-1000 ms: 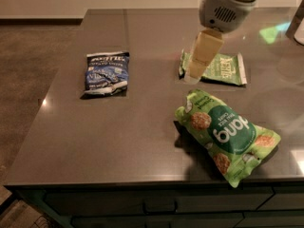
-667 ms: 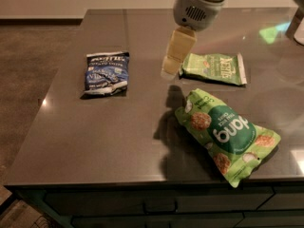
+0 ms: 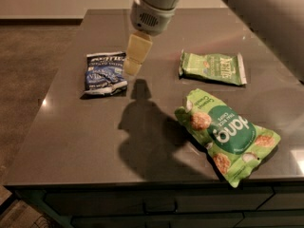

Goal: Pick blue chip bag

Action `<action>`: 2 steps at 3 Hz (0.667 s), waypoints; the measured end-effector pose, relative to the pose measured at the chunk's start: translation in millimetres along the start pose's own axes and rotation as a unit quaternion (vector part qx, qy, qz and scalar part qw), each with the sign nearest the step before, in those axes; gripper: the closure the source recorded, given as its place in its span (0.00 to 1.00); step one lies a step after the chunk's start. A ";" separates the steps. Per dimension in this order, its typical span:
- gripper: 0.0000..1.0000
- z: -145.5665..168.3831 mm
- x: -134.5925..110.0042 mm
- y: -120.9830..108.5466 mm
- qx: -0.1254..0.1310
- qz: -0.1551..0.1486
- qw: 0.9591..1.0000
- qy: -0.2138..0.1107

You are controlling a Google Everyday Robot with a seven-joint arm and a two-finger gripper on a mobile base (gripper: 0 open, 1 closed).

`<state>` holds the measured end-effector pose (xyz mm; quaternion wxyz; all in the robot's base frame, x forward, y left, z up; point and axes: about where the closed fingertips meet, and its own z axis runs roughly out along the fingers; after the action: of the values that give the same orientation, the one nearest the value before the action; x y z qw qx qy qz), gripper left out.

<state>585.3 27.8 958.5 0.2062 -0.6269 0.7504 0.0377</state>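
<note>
The blue chip bag lies flat on the dark grey table at the left, navy with white lettering and a black top band. My gripper hangs above the table just to the right of the bag's upper right corner, its pale yellow fingers pointing down. It holds nothing that I can see. Its shadow falls on the table in front of it.
A small light-green bag lies flat at the right rear. A larger bright-green rice-chip bag lies at the front right near the table's front edge. The table's left edge runs close to the blue bag, with floor beyond it.
My gripper has moved left across the table, from above the small light-green bag to beside the blue chip bag. The bags have not moved.
</note>
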 end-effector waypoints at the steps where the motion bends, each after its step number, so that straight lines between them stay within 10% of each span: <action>1: 0.00 26.4 -30.5 -3.9 -0.021 0.009 1.000 -0.014; 2: 0.00 58.2 -52.6 -9.5 -0.047 0.033 0.998 -0.014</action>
<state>616.5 92.9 926.1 0.1862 -0.6102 0.7649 0.0886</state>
